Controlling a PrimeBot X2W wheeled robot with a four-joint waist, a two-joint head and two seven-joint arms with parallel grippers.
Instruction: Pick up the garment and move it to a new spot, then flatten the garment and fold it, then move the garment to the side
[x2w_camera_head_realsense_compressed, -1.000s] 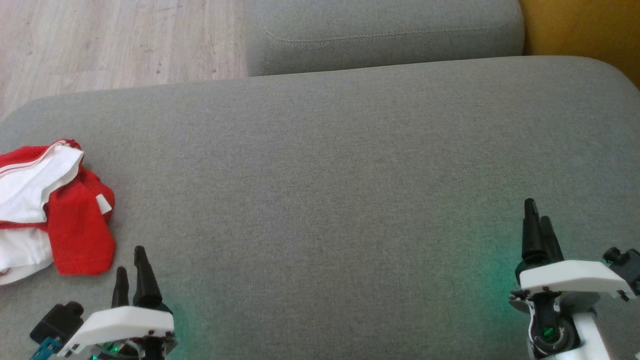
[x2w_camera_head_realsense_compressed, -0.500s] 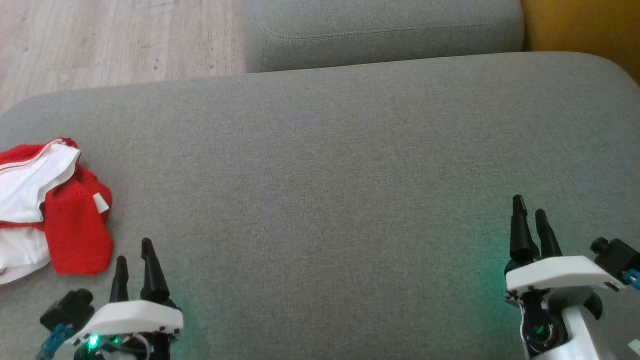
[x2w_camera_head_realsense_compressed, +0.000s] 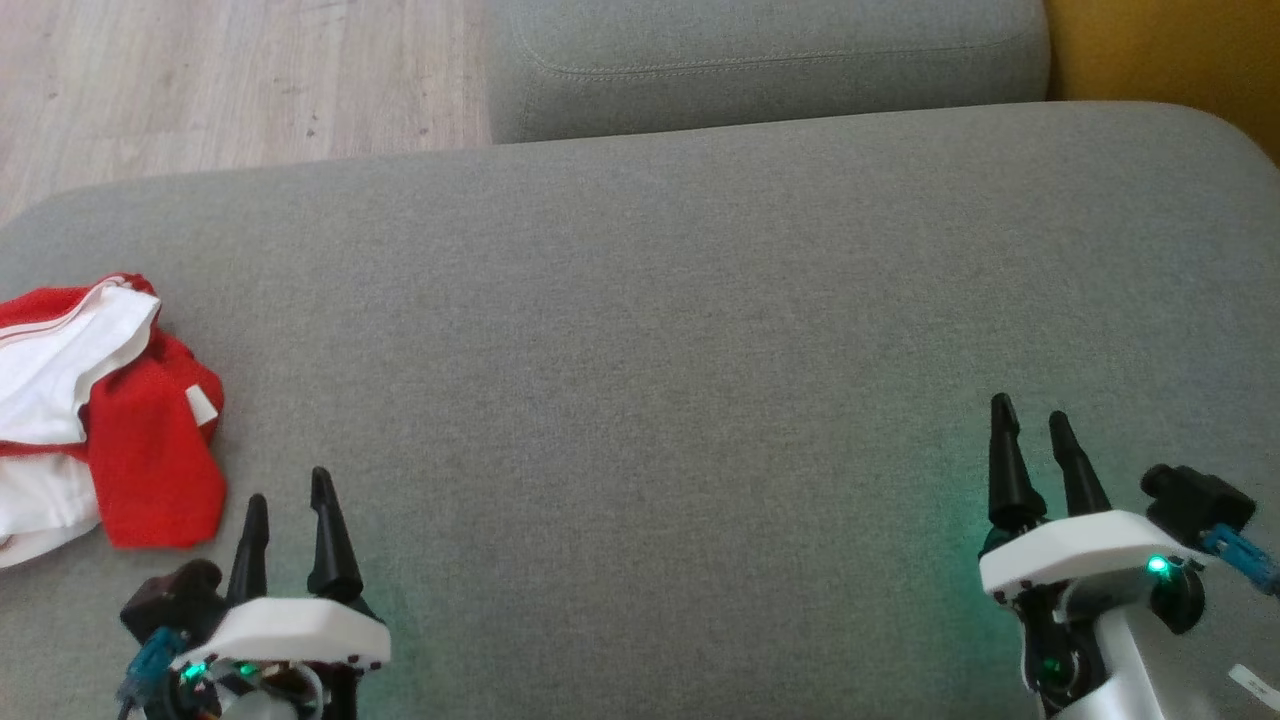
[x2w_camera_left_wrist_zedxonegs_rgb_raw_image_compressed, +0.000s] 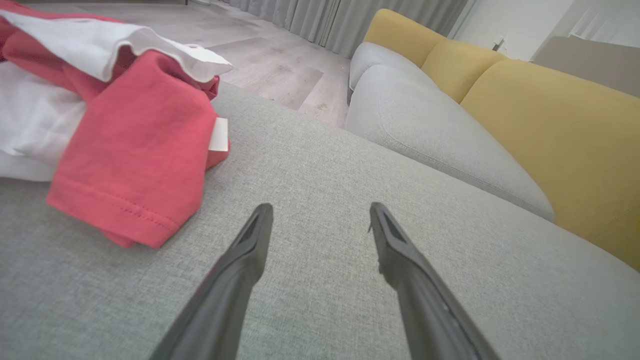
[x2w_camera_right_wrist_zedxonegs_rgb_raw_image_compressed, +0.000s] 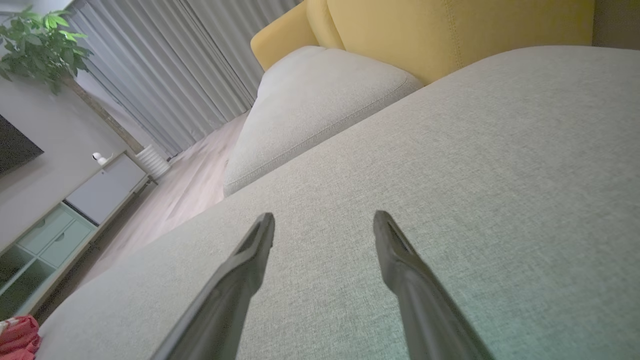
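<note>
I see the red-and-white garment (x2w_camera_head_realsense_compressed: 110, 420) bunched at the left edge of the grey cushion (x2w_camera_head_realsense_compressed: 640, 330) — my left claw (x2w_camera_head_realsense_compressed: 288, 488) hovers just beside it, spread and empty; my right claw (x2w_camera_head_realsense_compressed: 1029, 409), also spread, well apart

Garment (x2w_camera_head_realsense_compressed: 110, 420) at left edge of the cushion (x2w_camera_head_realsense_compressed: 650, 330), left claw (x2w_camera_head_realsense_compressed: 288, 484) just beside, right claw (x2w_camera_head_realsense_compressed: 1028, 407) far right.

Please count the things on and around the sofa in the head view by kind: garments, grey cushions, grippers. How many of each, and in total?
Garment: 1, red and white, crumpled
Grey cushions: 2, the large grey cushion and the smaller grey cushion behind it
Grippers: 2, the left gripper and the right gripper, both open
Total: 5
</note>
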